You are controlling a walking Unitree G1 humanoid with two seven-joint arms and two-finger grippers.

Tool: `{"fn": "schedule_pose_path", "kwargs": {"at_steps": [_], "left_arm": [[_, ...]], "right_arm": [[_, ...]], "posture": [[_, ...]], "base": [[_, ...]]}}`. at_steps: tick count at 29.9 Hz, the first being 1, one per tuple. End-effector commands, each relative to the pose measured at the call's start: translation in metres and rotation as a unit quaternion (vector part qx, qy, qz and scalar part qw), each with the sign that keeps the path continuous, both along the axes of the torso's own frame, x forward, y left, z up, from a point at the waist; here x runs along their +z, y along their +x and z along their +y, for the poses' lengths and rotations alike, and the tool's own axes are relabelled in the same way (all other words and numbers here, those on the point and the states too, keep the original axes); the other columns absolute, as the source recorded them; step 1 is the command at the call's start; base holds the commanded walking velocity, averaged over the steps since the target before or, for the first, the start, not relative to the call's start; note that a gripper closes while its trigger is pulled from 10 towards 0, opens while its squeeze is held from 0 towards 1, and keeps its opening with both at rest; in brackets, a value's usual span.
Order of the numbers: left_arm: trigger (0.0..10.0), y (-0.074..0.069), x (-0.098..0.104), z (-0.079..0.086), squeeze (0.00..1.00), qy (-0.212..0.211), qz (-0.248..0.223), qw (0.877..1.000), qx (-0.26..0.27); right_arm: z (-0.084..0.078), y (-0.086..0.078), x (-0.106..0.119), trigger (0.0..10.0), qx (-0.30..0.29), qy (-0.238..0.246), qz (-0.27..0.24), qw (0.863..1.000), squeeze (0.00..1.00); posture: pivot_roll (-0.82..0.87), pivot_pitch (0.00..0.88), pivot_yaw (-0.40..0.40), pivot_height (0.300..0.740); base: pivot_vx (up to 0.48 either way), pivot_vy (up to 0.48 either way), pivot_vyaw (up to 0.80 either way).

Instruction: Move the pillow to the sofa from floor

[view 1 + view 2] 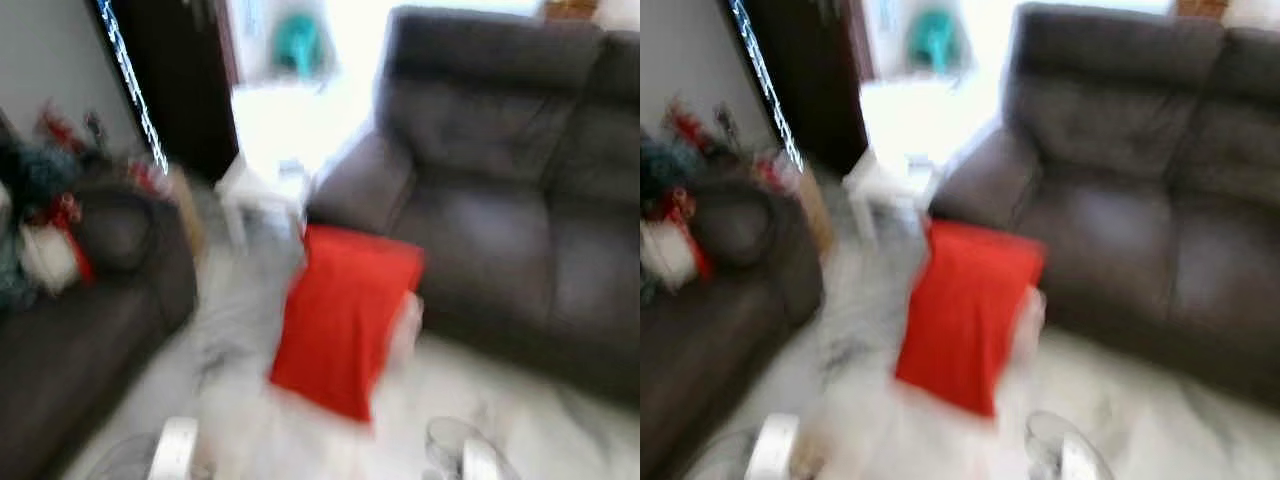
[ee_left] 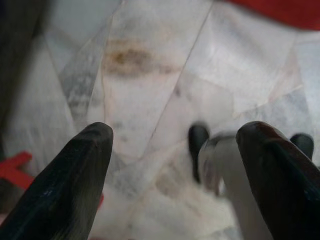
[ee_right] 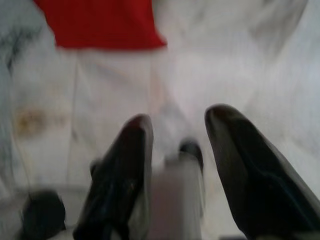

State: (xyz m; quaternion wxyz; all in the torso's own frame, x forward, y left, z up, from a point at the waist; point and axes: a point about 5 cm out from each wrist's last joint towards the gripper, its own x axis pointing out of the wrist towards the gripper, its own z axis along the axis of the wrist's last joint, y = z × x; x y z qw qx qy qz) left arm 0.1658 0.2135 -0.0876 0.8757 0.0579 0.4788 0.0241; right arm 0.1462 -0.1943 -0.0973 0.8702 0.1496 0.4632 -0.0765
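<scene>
Sofa [image 1: 500, 200]: dark brown, stood at the right and back of the blurred scene; a second dark seat [image 1: 90, 300] stood at the left.
Floor [image 1: 520, 420]: pale marble tiles.
Pillow [image 1: 340, 320]: lay on the floor just before the sofa's front corner, ahead of both grippers and apart from them.
Pillow's look: plain red, roughly rectangular, with a pale edge on its right side.
Left gripper [image 2: 175, 165]: hung low over the tiles, fingers spread, holding nothing.
Right gripper [image 3: 177, 145]: likewise low, fingers parted and empty.
</scene>
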Motion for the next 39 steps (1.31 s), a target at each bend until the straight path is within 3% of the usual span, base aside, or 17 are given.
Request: {"fn": "schedule_pose_path", "kwargs": {"at_steps": [1,18,22,35,39], "left_arm": [[10.0,-0.002,0.001,0.01,0.0,0.014,0.007,1.0,0.001],[10.0,0.006,0.005,0.013,0.0,0.019,-0.005,1.0,0.001],[10.0,0.01,0.007,0.014,0.0,0.018,-0.013,1.0,0.005],[10.0,0.022,0.013,0.011,0.0,0.015,-0.034,0.999,0.012],[10.0,0.024,0.013,0.01,0.0,0.014,-0.036,0.999,0.012]], "right_arm": [[0.013,0.002,-0.001,10.0,0.005,0.015,0.0,1.0,0.0],[0.014,-0.003,-0.003,10.0,-0.006,0.019,0.007,1.0,0.0],[0.014,-0.003,-0.003,10.0,-0.011,0.024,0.008,1.0,0.0],[0.012,-0.001,-0.002,10.0,-0.016,0.017,0.009,1.0,0.0],[0.011,-0.001,-0.002,10.0,-0.019,0.02,0.007,1.0,0.0]], "posture": [[0.01,0.0,-0.012,0.74],[0.01,0.0,0.001,0.74],[0.02,0.0,-0.002,0.74],[0.05,0.0,-0.029,0.74],[0.05,0.0,-0.031,0.74]], "base": [[0.285,0.0,0.0],[0.285,0.0,0.0],[0.284,0.0,-0.8],[0.276,0.0,0.0],[0.268,0.0,-0.7]]}}
